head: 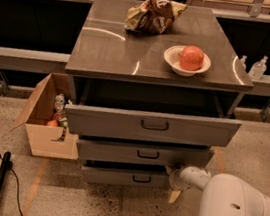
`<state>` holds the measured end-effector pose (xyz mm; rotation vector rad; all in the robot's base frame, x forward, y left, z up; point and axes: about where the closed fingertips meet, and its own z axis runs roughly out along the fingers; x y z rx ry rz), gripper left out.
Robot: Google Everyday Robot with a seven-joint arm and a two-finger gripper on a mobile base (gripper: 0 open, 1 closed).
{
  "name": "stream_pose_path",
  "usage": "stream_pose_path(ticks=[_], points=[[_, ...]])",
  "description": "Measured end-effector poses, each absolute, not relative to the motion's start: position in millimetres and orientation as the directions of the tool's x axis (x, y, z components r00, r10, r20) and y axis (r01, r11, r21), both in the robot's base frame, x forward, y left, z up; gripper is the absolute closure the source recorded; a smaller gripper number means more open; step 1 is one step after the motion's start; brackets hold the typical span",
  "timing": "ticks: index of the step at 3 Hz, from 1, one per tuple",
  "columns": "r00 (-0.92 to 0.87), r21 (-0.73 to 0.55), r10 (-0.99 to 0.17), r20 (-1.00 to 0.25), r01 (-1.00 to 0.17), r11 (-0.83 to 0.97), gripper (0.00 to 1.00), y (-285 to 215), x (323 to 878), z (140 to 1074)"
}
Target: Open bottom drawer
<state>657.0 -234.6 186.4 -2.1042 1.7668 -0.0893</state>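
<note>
Three drawers, lowest one set furthest back

The bottom drawer (114, 176) lies at 6 o'clock of the cabinet (113, 51). Its tray is hidden beneath the middle drawer (113, 152) and the top drawer (107, 121).

At 3 o'clock of its dark handle (141, 179), the gripper (174, 179) is at the drawer's right end, tucked in shadow, and it is open. The white arm (231, 210) is cut off at 5 o'clock.

A cardboard box (44, 139) sits at 9 o'clock.

Smooth white plastic gripper (174, 178) sits just right of the matt grey metal bottom drawer (123, 177).
</note>
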Motion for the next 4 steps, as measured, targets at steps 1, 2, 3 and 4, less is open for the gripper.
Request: stream_pose_path(ticks=[1, 2, 3, 4], points=[[0.199, -0.312, -0.959, -0.204, -0.941, -0.129, 0.18, -237.9, 661.6, 183.4], [0.194, -0.288, -0.957, -0.215, -0.949, -0.128, 0.37, -238.9, 662.6, 179.7], [0.196, -0.274, -0.955, -0.223, -0.953, -0.132, 0.22, -238.4, 662.9, 181.6], [0.198, -0.264, -0.953, -0.228, -0.955, -0.135, 0.01, -238.7, 661.8, 184.3]])
